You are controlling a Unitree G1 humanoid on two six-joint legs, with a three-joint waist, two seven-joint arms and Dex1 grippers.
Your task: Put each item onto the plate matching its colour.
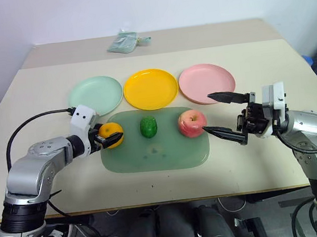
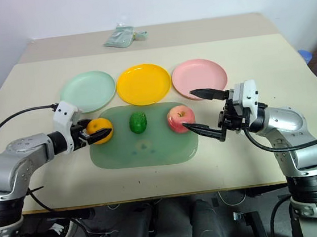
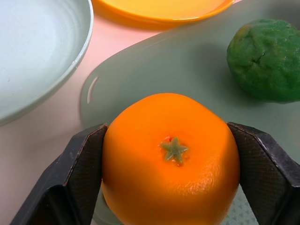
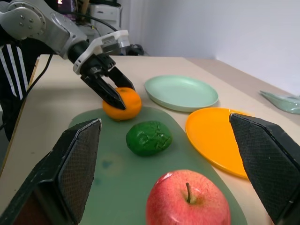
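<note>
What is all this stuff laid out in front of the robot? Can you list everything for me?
orange: one, orange, at the left end of the green board, between the left gripper's fingers
bumpy oval fruit: one, dark green, middle of the board
apple: one, red-pink, right end of the board
plates: three in a row behind the board; mint green left, yellow middle, pink right
board: one, translucent green, near the table's front
packet: one, pale green, at the table's far edge
table: one, beige
left gripper: black fingers closed on the orange
right gripper: black fingers wide open, beside the apple
</note>
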